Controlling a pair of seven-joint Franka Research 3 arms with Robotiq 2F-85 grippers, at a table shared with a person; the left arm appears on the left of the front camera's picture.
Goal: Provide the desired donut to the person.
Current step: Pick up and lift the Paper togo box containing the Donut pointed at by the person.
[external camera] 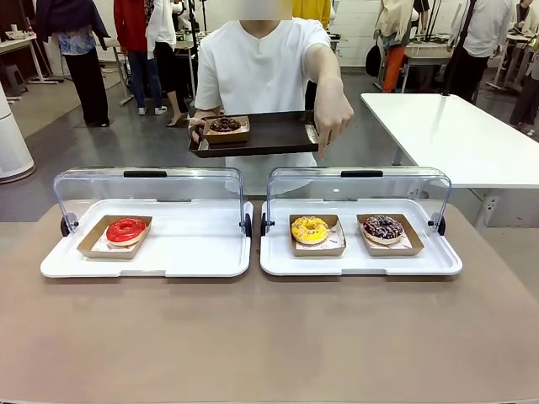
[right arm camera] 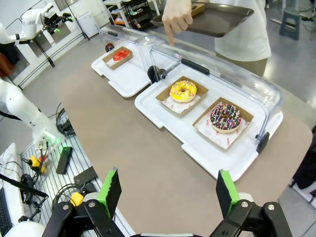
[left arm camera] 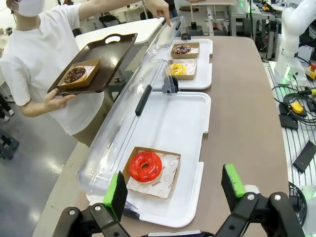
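Your left gripper [left arm camera: 175, 190] has its jaws spread wide with nothing between them. Its black body cuts off the closest edge of the white tray [left arm camera: 173, 123] just ahead. A red donut [left arm camera: 145, 166] lies on that tray in a brown card holder, a little beyond the jaws and nearer the pad on the picture's left. Alongside it the clear lid [left arm camera: 123, 118] stands swung open, and glare on the plastic makes whatever is behind it hard to read.

Your right gripper [right arm camera: 167, 190] is just as wide open and empty, hanging over bare table [right arm camera: 148, 163]. Ahead of these jaws sits a second white tray [right arm camera: 163, 116]. On it, the sprinkled chocolate donut [right arm camera: 225, 117] is roughly in line with the right-hand pad. The yellow donut [right arm camera: 183, 91] lies farther on, close to straight ahead between the pads.

Well past both grippers, the person's pointing hand [right arm camera: 177, 17] aims one finger down over the raised lid, at the yellow donut's end of that tray. The top edge of the right wrist view cuts off the person [external camera: 261, 76] above the chest. The person's other hand, mostly hidden, holds a dark serving tray [external camera: 269, 135] carrying a boxed chocolate donut [external camera: 225, 124]. Its topping is too small to make out.
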